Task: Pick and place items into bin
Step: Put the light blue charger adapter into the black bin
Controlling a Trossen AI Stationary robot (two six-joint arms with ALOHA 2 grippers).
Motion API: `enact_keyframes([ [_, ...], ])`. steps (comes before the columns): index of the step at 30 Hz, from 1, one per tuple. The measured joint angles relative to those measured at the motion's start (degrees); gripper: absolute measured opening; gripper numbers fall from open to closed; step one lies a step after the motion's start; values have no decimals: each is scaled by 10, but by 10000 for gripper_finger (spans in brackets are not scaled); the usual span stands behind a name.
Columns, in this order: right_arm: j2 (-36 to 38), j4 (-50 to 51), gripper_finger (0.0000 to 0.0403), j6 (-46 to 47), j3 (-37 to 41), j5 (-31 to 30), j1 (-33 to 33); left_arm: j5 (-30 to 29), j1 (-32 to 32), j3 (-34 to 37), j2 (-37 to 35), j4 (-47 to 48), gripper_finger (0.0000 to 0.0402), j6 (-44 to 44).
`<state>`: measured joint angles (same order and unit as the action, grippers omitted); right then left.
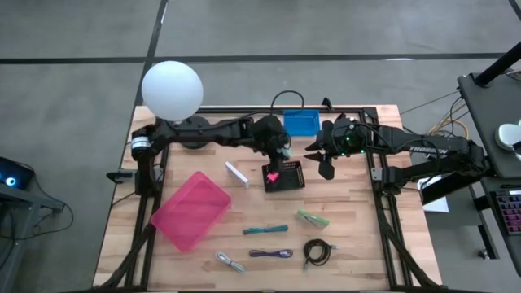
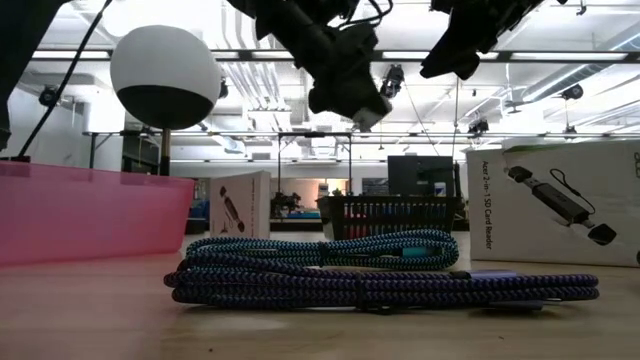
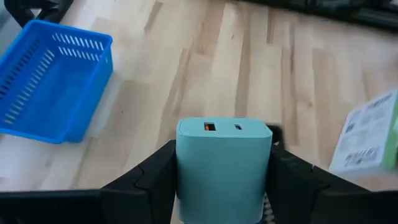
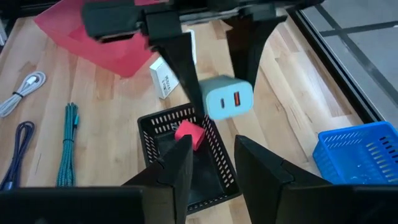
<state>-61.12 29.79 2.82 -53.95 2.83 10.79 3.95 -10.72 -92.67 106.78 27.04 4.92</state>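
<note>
Your left gripper (image 3: 222, 186) is closed on the mint cube (image 3: 224, 167), a charger block with two ports on its face. The fingers (image 3: 146, 180) clamp its two sides, and it hangs in the air over the black bin (image 1: 284, 176), near the middle of the worktop (image 1: 358, 236). In the right wrist view the cube (image 4: 228, 98) sits just above the bin's rim (image 4: 163, 119).

Inside the bin lies the pink cube (image 4: 189, 134). It also shows from above (image 1: 273, 174).

Your right gripper (image 4: 210, 168) hovers beside the bin on its right side, with its fingers spread apart and nothing between them. From above it is at (image 1: 324, 159).

A blue basket (image 1: 301, 122) stands at the far edge of the worktop, behind the bin. The pink tray (image 1: 190, 210) lies toward the left edge, tilted. The white bar (image 1: 237, 173) rests between the tray and the bin, apart from both.

Nearer the front edge you have the teal cable (image 1: 265, 230), and the pale green piece (image 1: 313, 219) to its right. Closer still to the front edge are the grey-white cable (image 1: 229, 261), the purple cable (image 1: 270, 254) and the black cable (image 1: 316, 252), side by side and apart from one another.

The globe lamp (image 1: 172, 89) stands at the far left corner.
</note>
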Motion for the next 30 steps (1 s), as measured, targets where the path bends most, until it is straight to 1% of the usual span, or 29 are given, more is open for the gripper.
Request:
enact_keyframes([
  [2, 0, -1, 108, 0, -1, 0, 0, 0, 5, 3, 0, -12, 180, 32],
  [6, 0, 0, 103, -1, -1, 0, 0, -2, 12, 8, 8, -47, 180, 69],
  [12, 0, 0, 98, 0, -1, 1, 0, -3, 24, 10, 32, -65, 180, 139],
  [14, 0, 1, 99, 0, -1, 1, 0, -2, 31, 9, 42, -78, 180, 149],
  [20, 0, 1, 102, 0, 0, 1, 0, -2, 54, 11, 55, -70, 180, 158],
  [24, 0, 0, 97, -3, 0, 1, 0, -2, 63, 12, 72, -76, 180, 158],
  [26, 0, 0, 95, -2, 0, 1, 0, -2, 65, 19, 78, -63, 180, 159],
  [28, 0, 1, 93, -2, 0, 1, 0, -3, 66, 20, 93, -84, 180, 161],
  [30, 0, 1, 94, -4, 0, 1, 0, -2, 66, 24, 94, -62, 180, 174],
])
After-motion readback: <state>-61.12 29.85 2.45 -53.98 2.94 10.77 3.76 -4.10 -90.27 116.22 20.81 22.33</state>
